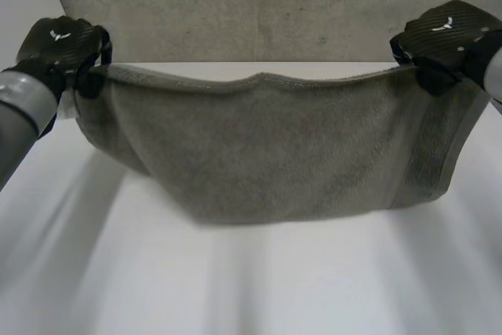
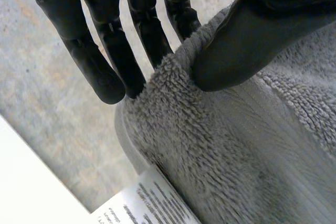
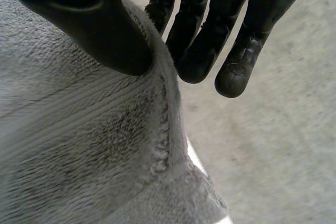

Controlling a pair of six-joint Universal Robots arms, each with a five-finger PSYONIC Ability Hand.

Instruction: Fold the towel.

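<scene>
A grey towel (image 1: 267, 147) hangs in the air above the white table (image 1: 235, 280), stretched between my two hands and sagging in the middle. My left hand (image 1: 63, 45) holds its left top corner; in the left wrist view the thumb (image 2: 247, 40) pinches the towel (image 2: 236, 150) against the fingers (image 2: 131, 40). My right hand (image 1: 447, 37) holds the right top corner; in the right wrist view the thumb (image 3: 94, 30) presses the towel (image 3: 79, 145) against the fingers (image 3: 210, 30). A white care label (image 2: 142, 203) hangs from the towel's edge near the left hand.
A grey wall or panel (image 1: 259, 5) rises beyond the table's far edge. The white tabletop stretches out below and in front of the hanging towel.
</scene>
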